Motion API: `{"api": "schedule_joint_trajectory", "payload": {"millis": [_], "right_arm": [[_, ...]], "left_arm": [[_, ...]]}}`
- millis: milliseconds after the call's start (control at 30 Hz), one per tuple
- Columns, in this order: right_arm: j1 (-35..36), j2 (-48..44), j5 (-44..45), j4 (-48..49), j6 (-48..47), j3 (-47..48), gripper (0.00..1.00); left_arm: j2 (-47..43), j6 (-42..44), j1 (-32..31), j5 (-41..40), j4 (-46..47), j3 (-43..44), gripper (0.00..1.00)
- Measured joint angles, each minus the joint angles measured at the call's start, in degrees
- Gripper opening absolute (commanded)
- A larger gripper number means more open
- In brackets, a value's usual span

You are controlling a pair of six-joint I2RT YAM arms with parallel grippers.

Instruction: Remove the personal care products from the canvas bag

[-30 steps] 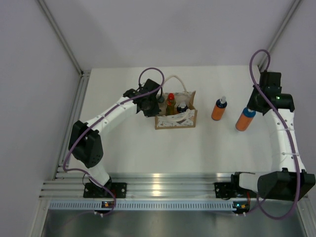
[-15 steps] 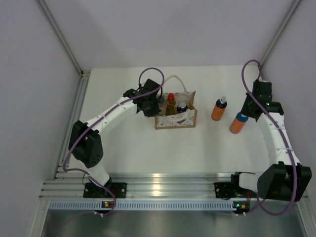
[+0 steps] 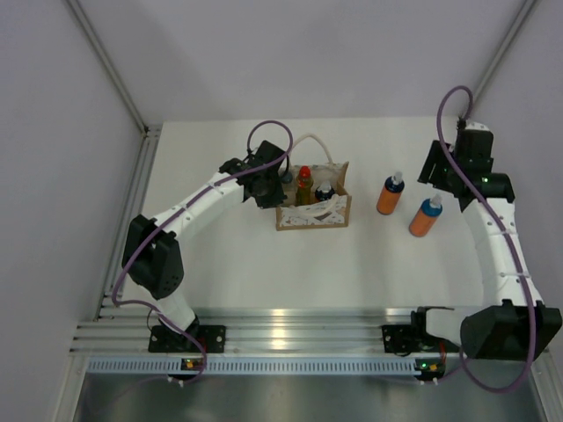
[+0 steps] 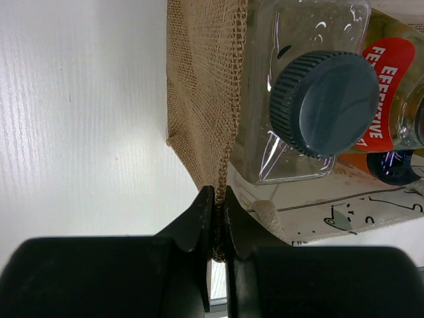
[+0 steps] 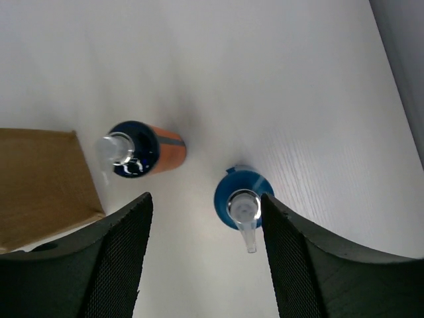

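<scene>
Currently your left gripper (image 4: 215,202) is clamped on the canvas bag (image 3: 314,214), its fingers pressed together on the top edge of the woven side wall at the bag's left end. You can see the bag standing upright near the middle of the table (image 3: 229,255), with its white patterned panel facing the arm bases. In the left wrist view, the clear bottle (image 4: 291,99) with its dark ribbed cap sits inside, right against the pinched wall. Next to it stands the yellow-green bottle (image 3: 303,186) with the red cap, and the orange bottle in the bag (image 4: 389,165) shows little more than its dark-blue cap.

Your right gripper (image 5: 205,199) is spread wide and holds nothing. It hangs above two bottles standing on the table to the right of the bag. The dark-capped orange bottle (image 3: 390,195) is the nearer one to the bag. The blue-capped orange bottle (image 3: 425,217) stands just beside it, and neither finger touches it.
</scene>
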Motion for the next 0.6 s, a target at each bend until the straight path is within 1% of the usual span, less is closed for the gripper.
{"api": "schedule_joint_trajectory", "payload": {"millis": [100,267,467,600], "right_arm": [[4.22,-0.09,-1.53,0.09,0.11,3.98,0.63],[16.52,1.86,-3.69,0.02,1.57,9.25,0.58],[30.75,11.10,-1.60,-0.07,6.36,15.69,0.57],[36.87,18.88,2.60,-1.09,9.86,21.14,0.55]], "left_arm": [[-0.11,0.04,0.00,-0.02,-0.02,0.00,0.00],[-0.17,0.07,0.00,-0.02,-0.07,0.00,0.01],[-0.20,0.09,0.00,-0.02,-0.07,0.00,0.02],[-0.20,0.24,-0.02,-0.04,-0.07,0.00,0.02]]}}
